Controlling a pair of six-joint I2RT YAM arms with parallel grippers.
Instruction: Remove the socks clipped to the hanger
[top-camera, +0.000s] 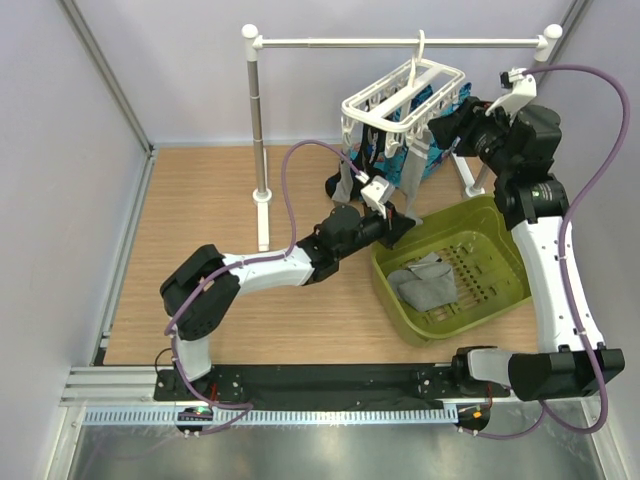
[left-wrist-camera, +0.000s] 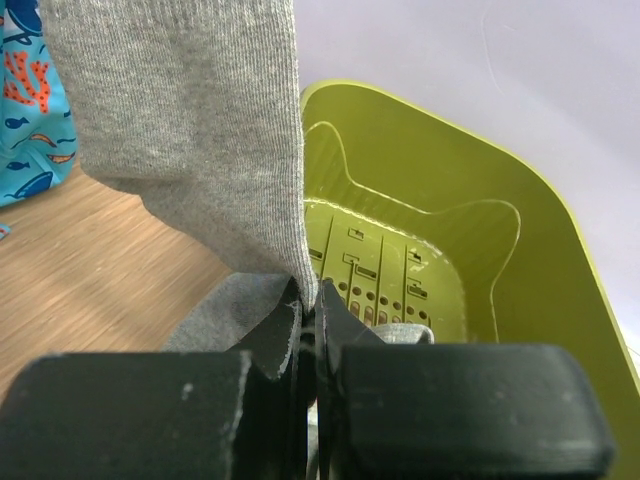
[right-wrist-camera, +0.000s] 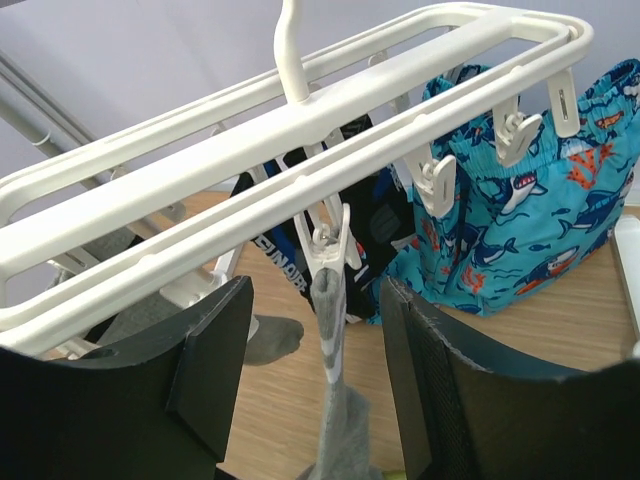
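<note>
The white hanger (top-camera: 405, 95) hangs by its hook from the rail, with grey and black socks (top-camera: 360, 160) clipped under it. One grey sock (top-camera: 411, 180) stretches from a clip down to my left gripper (top-camera: 402, 222), which is shut on its lower end (left-wrist-camera: 190, 130) at the basket's far left rim. In the right wrist view that sock (right-wrist-camera: 335, 400) hangs from a white clip (right-wrist-camera: 330, 245) on the hanger frame (right-wrist-camera: 300, 150). My right gripper (right-wrist-camera: 315, 370) stands open, one finger on each side of the sock just below the clip. Black socks (right-wrist-camera: 370, 215) hang behind.
A green basket (top-camera: 500, 250) sits at the right with grey socks (top-camera: 425, 285) inside. A bright blue patterned cloth (right-wrist-camera: 530, 230) is clipped at the hanger's far end. The white rail stand (top-camera: 262, 130) rises behind the left arm.
</note>
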